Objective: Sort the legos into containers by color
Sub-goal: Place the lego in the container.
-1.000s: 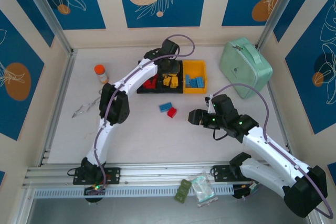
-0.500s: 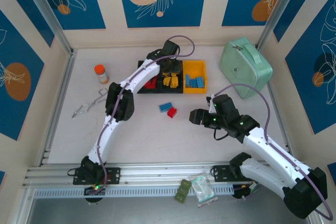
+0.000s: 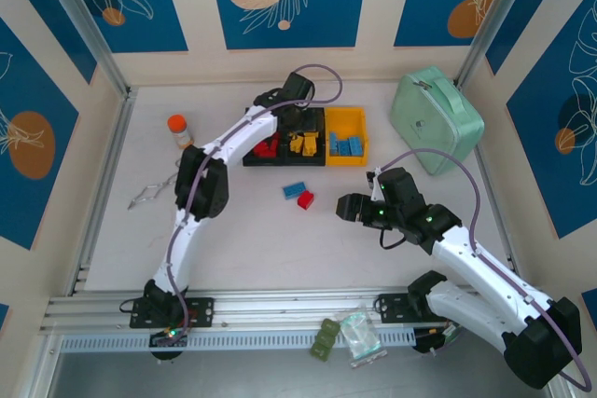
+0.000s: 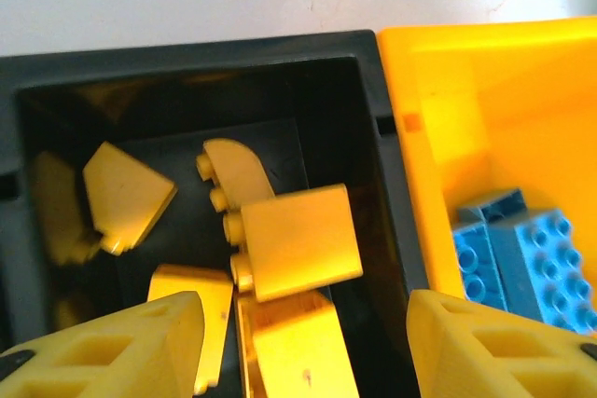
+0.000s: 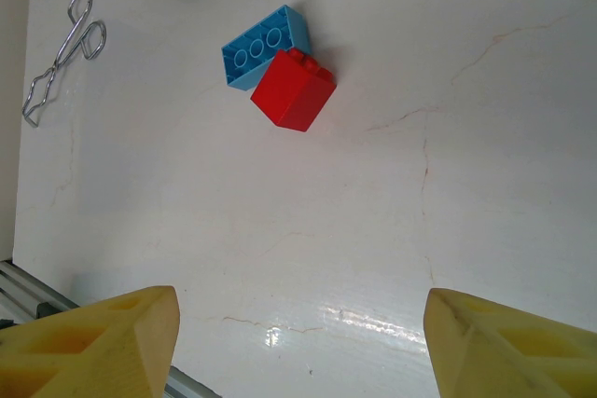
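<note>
My left jaws gape empty over the yellow bricks (image 4: 298, 240) in the black bin (image 4: 187, 48), and my right jaws, also wide, stay idle over the desk.

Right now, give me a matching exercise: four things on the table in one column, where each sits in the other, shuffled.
Things:
1. yellow bricks
2. red brick
3. bottle
4. green case

Places:
A. far right corner of the table
B. loose on the table, beside a blue brick
C. inside the middle black bin
D. left side of the table, beyond the tongs

Pairs: 1-C, 2-B, 3-D, 4-A
</note>
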Robot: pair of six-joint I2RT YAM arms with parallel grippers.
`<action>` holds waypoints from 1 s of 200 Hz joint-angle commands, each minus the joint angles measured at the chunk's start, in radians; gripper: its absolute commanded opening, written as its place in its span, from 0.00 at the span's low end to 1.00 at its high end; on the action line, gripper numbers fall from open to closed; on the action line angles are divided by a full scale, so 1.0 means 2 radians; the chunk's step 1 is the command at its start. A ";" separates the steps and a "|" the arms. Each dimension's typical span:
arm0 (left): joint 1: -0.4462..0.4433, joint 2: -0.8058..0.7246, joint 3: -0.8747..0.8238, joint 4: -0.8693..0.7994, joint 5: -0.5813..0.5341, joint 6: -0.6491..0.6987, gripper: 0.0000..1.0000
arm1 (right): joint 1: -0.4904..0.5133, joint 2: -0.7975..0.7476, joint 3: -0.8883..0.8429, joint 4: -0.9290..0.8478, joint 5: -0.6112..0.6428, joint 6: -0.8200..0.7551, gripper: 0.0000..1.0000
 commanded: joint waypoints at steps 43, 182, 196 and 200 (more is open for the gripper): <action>-0.008 -0.170 -0.185 0.054 0.018 0.014 0.59 | -0.001 -0.019 0.005 -0.017 -0.003 0.000 0.70; -0.089 -0.288 -0.451 0.094 0.075 0.042 0.56 | 0.017 -0.030 -0.009 -0.030 0.004 0.011 0.70; -0.099 -0.280 -0.457 0.101 0.068 0.037 0.56 | 0.020 -0.032 -0.011 -0.034 0.001 0.010 0.70; -0.101 -0.278 -0.457 0.102 0.065 0.037 0.56 | 0.021 -0.033 -0.012 -0.037 0.001 0.009 0.70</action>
